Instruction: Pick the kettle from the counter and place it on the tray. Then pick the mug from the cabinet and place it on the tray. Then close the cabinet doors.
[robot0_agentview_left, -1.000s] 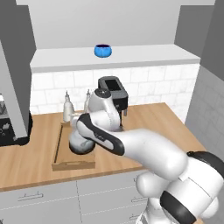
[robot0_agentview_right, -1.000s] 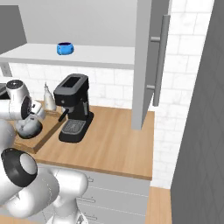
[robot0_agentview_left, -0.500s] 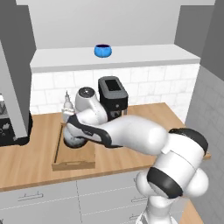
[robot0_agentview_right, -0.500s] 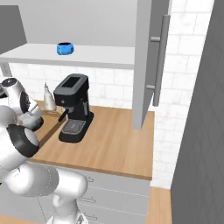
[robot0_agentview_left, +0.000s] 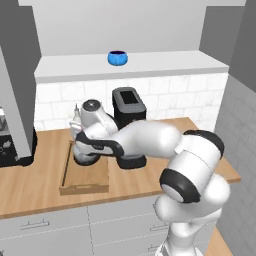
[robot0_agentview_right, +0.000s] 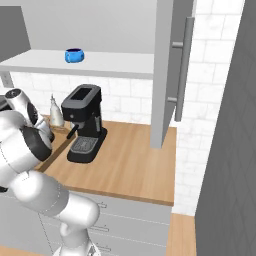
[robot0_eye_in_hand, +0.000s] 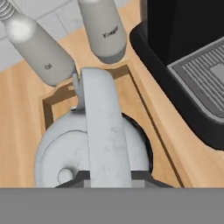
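The silvery-grey kettle (robot0_eye_in_hand: 57, 151) is inside the light-wood tray (robot0_eye_in_hand: 47, 110), its arched handle (robot0_eye_in_hand: 103, 118) running up the middle of the hand view. My gripper (robot0_eye_in_hand: 109, 176) is right above it, a dark fingertip pressed on each side of the handle, shut on it. In the left base view my arm hides the kettle over the tray (robot0_agentview_left: 85, 181) on the counter (robot0_agentview_left: 30, 186). The blue mug (robot0_agentview_left: 117, 58) (robot0_agentview_right: 74, 55) stands on the pale shelf (robot0_agentview_left: 160, 62) of the open cabinet. One cabinet door (robot0_agentview_right: 167, 75) stands open at the right.
Two pale bottles (robot0_eye_in_hand: 37, 43) (robot0_eye_in_hand: 103, 30) stand just beyond the tray's far end. A black coffee machine (robot0_agentview_left: 127, 107) (robot0_agentview_right: 82, 122) is right beside the tray. The other open door (robot0_agentview_left: 17, 75) hangs at the left, with a dark appliance (robot0_agentview_left: 12, 150) below it.
The arm's elbow and upper links have swung over to the left and stretched across the counter. The hand has stayed over the tray with the kettle.
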